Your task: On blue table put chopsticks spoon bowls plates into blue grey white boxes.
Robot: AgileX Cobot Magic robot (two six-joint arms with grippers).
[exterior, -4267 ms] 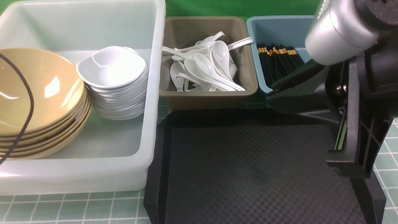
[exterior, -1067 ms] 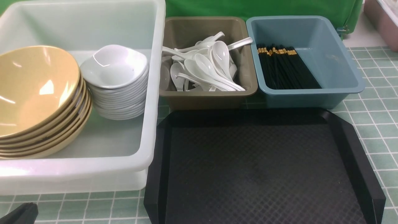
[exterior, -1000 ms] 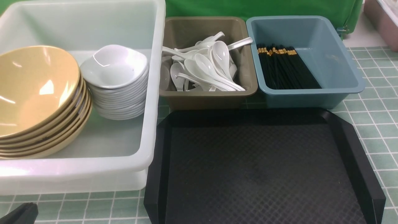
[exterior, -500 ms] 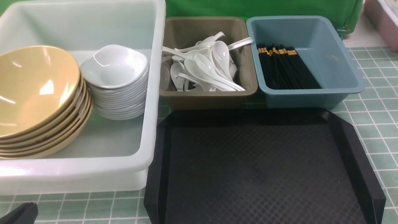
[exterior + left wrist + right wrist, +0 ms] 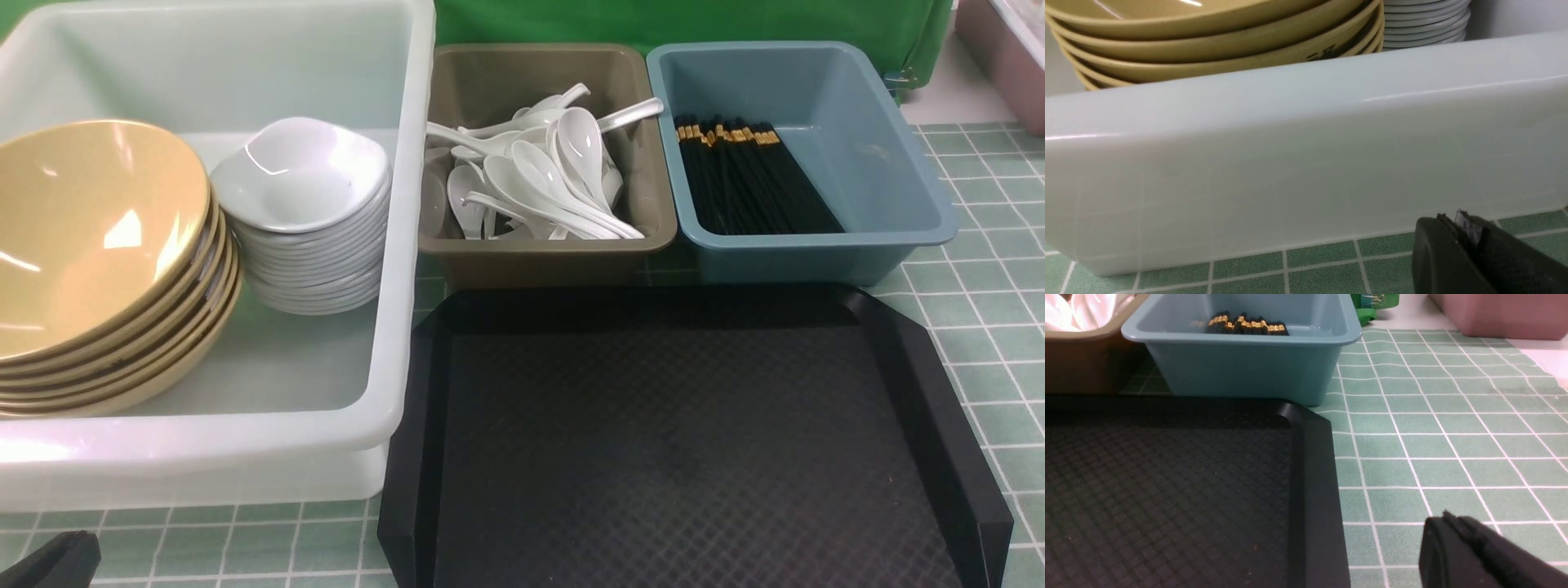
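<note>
While pressed together, both tools (image 5: 1470, 241) (image 5: 1461, 543) sit low over the blue table (image 5: 980, 327).

A black tray (image 5: 686, 441) fills the near middle of the scene — its floor has a fine diamond-textured pattern, bare of any load, and its raised smooth rim has angled corners. Behind everything hangs a green backdrop (image 5: 653, 20), with what looks like a small green clip (image 5: 900, 80) at its lower right edge. At the far right corner sits part of a pinkish tub (image 5: 1494, 314) — its contents cannot be made out.
</note>
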